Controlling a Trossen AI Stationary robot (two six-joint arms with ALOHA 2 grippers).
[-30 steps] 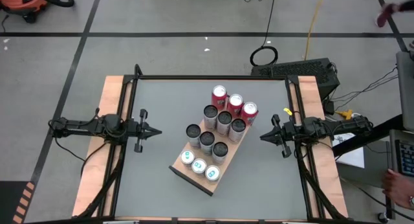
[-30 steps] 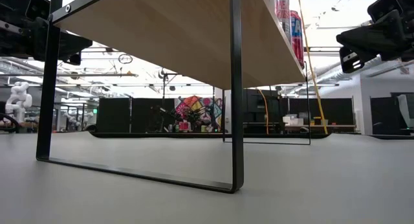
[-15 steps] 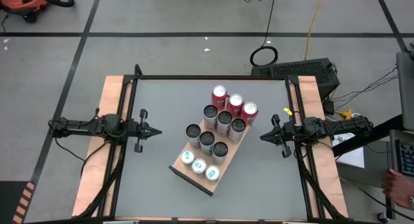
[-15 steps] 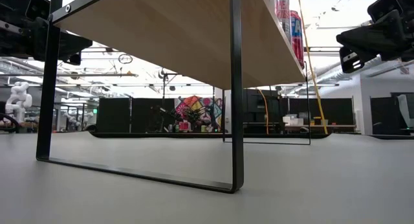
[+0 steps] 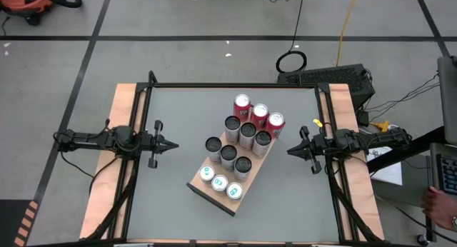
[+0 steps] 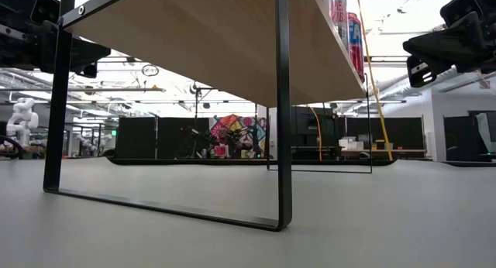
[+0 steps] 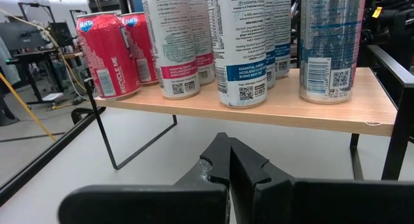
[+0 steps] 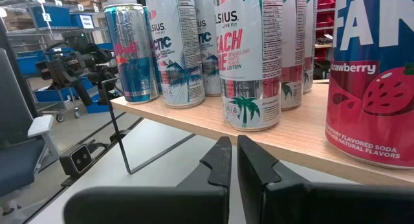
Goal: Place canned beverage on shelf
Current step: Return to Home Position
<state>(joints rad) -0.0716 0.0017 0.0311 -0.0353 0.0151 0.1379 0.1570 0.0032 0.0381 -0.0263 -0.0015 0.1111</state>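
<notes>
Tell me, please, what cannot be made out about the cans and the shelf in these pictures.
- High view: the cans show mostly their tops; labels are hidden and lid print is too small.
- Low view: the shelf hides nearly every can behind its underside.
- Left wrist view: the picture's edge cuts off the tall cans' tops.
- Right wrist view: the picture's edge cuts the strawberry soda can.
- The left hand and right hand wait beside the shelf, shut.

We see the left gripper (image 7: 228,160), fingers pressed together, facing the shelf (image 7: 304,112), where two red cans (image 7: 107,56), several tall white cans (image 7: 242,49) and a blue-and-silver can (image 7: 330,46) stand upright.
</notes>
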